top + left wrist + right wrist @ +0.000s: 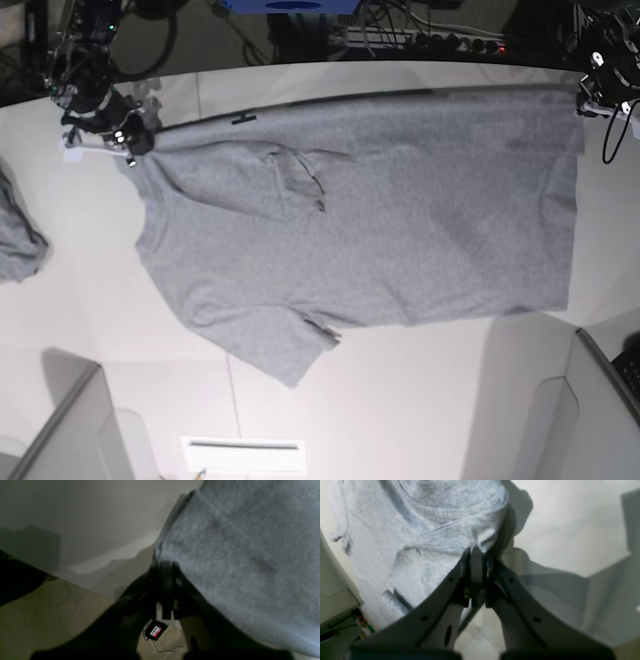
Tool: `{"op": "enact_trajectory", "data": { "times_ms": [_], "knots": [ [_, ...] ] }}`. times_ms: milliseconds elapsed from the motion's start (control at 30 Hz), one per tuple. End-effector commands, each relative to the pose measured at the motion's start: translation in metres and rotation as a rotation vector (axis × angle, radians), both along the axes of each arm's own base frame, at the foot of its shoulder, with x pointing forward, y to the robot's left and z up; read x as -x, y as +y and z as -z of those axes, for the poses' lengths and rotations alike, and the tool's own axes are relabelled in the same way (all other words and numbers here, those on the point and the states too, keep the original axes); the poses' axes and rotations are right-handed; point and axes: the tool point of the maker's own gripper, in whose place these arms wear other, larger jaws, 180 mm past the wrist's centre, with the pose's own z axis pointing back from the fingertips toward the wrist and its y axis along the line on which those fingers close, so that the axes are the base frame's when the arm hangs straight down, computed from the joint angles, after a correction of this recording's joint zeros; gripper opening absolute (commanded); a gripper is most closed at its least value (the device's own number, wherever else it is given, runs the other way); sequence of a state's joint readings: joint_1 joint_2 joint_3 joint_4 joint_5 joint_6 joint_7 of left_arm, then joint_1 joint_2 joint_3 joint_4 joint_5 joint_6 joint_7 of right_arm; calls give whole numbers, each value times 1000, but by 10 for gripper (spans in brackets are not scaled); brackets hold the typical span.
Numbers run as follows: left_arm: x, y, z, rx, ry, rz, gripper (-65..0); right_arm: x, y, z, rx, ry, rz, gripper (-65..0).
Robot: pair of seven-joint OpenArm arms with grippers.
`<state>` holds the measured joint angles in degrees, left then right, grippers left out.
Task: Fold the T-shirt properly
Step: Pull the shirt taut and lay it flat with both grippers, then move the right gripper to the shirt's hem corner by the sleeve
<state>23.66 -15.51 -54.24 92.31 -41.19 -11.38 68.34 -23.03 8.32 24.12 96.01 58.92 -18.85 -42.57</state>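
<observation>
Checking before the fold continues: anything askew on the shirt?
Yes: the large grey cotton T-shirt looks uneven. Its near-left part sticks out towards the camera, past the rest of the near edge, and the upper left has bunched folds.

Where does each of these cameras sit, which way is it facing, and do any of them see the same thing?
Left wrist view: rides on the left arm, looking along its black claw at a grey cotton T-shirt; only that claw's dark fingers show clearly.

Right wrist view: rides on the right arm, looking along its black claw at the shirt; its own dark fingers show.

Base view: between and above the arms, facing down over the white table; both claws show at the top edge.

All three share the shirt, each wrist view showing one pinched part.
</observation>
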Motion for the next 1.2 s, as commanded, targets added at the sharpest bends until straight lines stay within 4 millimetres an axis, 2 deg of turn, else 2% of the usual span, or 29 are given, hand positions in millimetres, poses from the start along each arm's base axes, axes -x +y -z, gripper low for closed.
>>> {"op": "enact_trajectory", "data": {
  "times_ms": [0,100,267,367,633,1167],
  "knots": [
    [-3,10,-11,-44,-18,7,-650,-4,-8,-12,40,-33,-4,-650],
    [-3,11,-11,-44,-18,6,-650,1,-6,-18,50,-40,-16,-650],
    [-4,11,-11,-44,-21,5,-650,21,-6,-10,50,3,-16,-650],
    [-5,11,-11,-44,-23,5,-650,30,2,-7,29,17,-1,-650],
    [-5,12,-12,-47,-23,7,-650,31,7,-16,37,-2,-14,-650],
    [-7,13,-14,-51,-24,9,-650,47,9,-9,31,37,-19,-650]
  ]
}}
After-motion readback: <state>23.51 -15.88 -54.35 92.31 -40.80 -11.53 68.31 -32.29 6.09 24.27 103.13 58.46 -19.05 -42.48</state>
